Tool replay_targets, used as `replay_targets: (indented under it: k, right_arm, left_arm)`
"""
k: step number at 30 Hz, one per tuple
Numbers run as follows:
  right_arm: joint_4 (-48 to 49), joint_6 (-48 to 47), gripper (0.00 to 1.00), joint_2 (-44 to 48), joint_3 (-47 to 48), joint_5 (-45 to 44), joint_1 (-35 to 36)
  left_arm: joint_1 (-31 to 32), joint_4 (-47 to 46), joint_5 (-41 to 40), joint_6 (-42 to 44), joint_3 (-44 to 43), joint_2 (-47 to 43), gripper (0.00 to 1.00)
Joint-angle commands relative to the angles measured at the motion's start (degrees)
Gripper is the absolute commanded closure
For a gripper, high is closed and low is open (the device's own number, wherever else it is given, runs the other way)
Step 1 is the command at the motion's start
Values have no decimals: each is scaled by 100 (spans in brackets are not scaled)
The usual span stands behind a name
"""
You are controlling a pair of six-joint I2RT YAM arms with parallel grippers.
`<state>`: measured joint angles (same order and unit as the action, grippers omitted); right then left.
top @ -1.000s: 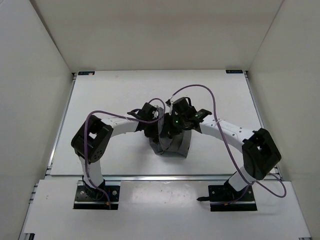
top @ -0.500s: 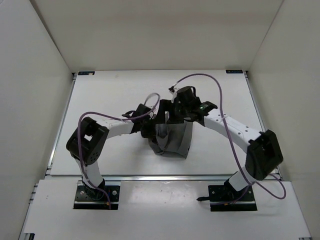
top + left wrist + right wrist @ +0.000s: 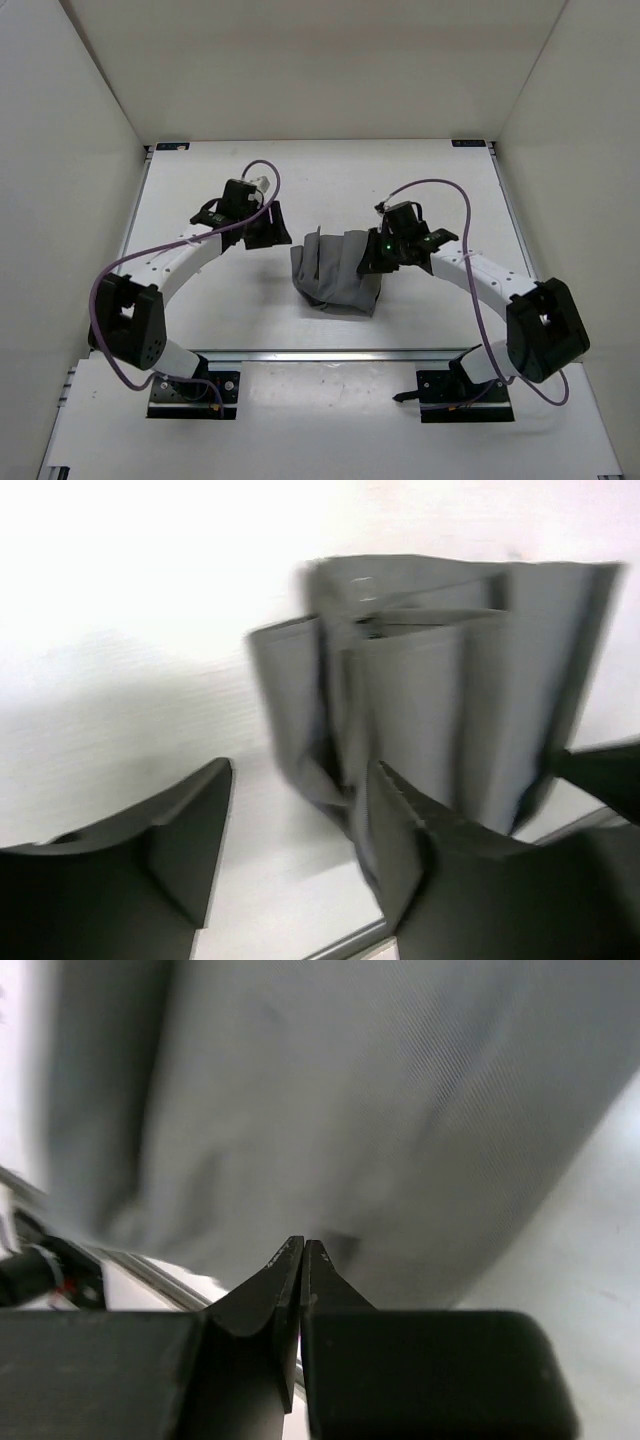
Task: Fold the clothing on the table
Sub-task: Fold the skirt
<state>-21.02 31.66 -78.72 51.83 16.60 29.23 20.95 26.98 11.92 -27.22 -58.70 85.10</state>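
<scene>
The grey clothing (image 3: pixel 335 272) lies folded into a compact bundle with upright pleats at the middle of the white table (image 3: pixel 200 300). My left gripper (image 3: pixel 272 228) hovers just left of and behind it. In the left wrist view this gripper (image 3: pixel 300 820) is open, with bare table between its fingers and the clothing (image 3: pixel 440 680) ahead of it. My right gripper (image 3: pixel 368 262) is over the bundle's right edge. Seen from its wrist, the right gripper (image 3: pixel 302 1246) is shut with nothing between the jaws, tips close against the clothing (image 3: pixel 380 1110).
White walls enclose the table on three sides. A metal rail (image 3: pixel 330 354) runs along the near edge, in front of both arm bases. Purple cables loop off both arms.
Both arms have pulled apart from the middle. The left gripper let go of the clothing, opened and swung back left. The right gripper released and shut again, dropping to the bundle's right edge.
</scene>
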Motion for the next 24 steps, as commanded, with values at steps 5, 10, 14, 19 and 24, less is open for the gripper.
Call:
replay_targets:
  k: [5, 10, 14, 19, 24]
  right_arm:
    - [318, -336, 99, -617, 46, 317, -23]
    - [581, -424, 99, -969, 55, 554, -32]
    - [660, -468, 100, -1137, 64, 607, -6]
    - [678, -485, 100, -1155, 72, 669, -224]
    - [520, -678, 100, -1041, 2, 616, -409]
  left_arm:
    - [804, -843, 943, -265, -1, -608, 38]
    - [1499, -1265, 918, -406, -142, -319, 67]
    - [1894, -1573, 759, -556, 42, -135, 90]
    - [1870, -1283, -382, -573, 551, 121, 100]
    - [1448, -1108, -796, -478, 1070, 68, 100]
